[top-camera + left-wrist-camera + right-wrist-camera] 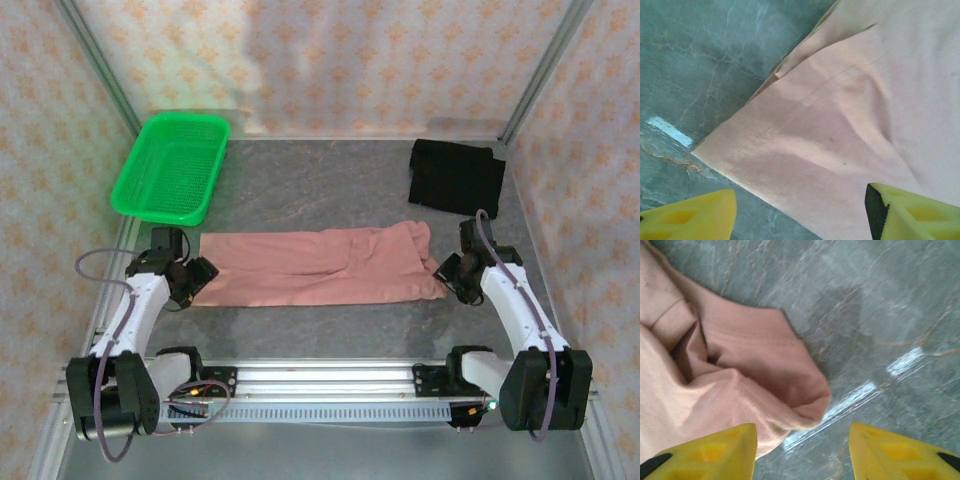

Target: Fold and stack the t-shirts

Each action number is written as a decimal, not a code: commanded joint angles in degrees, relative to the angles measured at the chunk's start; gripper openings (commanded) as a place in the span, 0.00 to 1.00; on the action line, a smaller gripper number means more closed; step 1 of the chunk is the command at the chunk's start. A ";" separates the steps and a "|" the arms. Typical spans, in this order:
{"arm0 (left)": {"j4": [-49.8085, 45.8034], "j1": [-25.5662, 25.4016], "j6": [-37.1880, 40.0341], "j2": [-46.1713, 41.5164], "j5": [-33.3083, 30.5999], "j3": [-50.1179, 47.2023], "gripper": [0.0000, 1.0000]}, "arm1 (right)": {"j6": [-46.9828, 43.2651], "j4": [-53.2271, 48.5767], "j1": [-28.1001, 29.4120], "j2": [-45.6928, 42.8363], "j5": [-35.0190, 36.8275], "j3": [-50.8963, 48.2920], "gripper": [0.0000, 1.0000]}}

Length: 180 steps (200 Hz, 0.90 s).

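while hovering low at ends of the pink shirt (320, 265) | left hand (795, 212) released | right hand (802, 450) released

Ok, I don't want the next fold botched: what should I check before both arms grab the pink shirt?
1. The left gripper is open: ok.
2. The right gripper is open: ok.
3. The pink shirt has its left edge between the left jaws: not ok, still below them.
4. Its right end lies flat: not ok, bunched.
5. The black shirt lies apart from it: ok.
6. Lower layers are aligned: cannot tell.
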 commanded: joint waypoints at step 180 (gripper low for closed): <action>-1.86 -7.46 1.03 2.18 -0.57 7.61 0.78 | 6.71 2.34 3.45 -12.14 -11.34 -1.02 0.76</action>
